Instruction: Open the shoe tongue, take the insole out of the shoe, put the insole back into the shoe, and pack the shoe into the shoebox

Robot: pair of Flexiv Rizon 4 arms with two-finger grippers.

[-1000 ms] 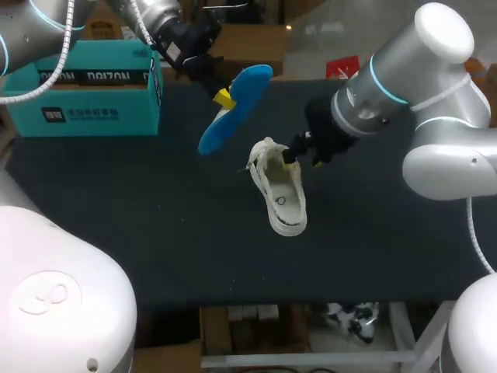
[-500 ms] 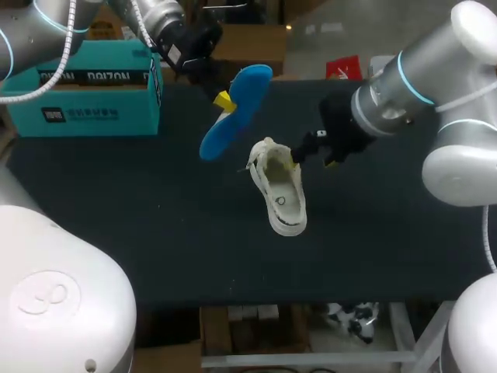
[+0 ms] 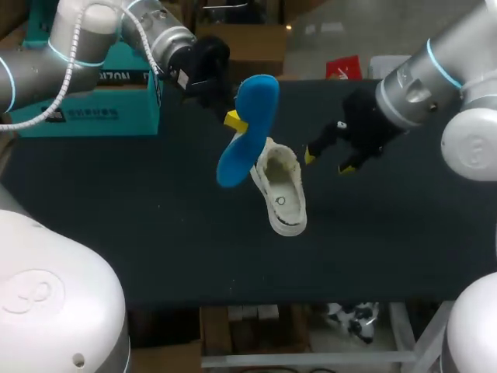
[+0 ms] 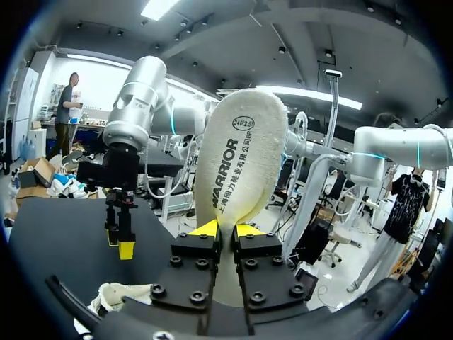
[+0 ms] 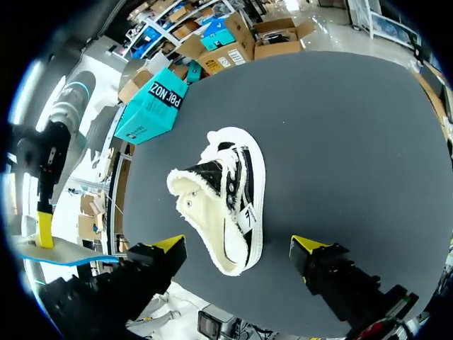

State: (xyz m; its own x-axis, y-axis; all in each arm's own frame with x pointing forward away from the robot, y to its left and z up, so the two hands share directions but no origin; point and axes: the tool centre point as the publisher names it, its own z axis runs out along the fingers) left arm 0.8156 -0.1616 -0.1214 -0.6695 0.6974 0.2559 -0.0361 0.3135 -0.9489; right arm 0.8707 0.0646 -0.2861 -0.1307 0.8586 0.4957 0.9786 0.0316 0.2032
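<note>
Two shifts: insole (image 3: 250, 128) nearer shoe (image 3: 281, 194), right end effector (image 3: 327, 162) withdrawn.

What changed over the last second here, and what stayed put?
The left hand, shut on the blue insole, swung it right and down, so its lower end is now by the shoe's opening. The right hand left the shoe's collar and drew back to the right, open and clear of it. The shoe and the teal shoebox stayed where they were.
</note>
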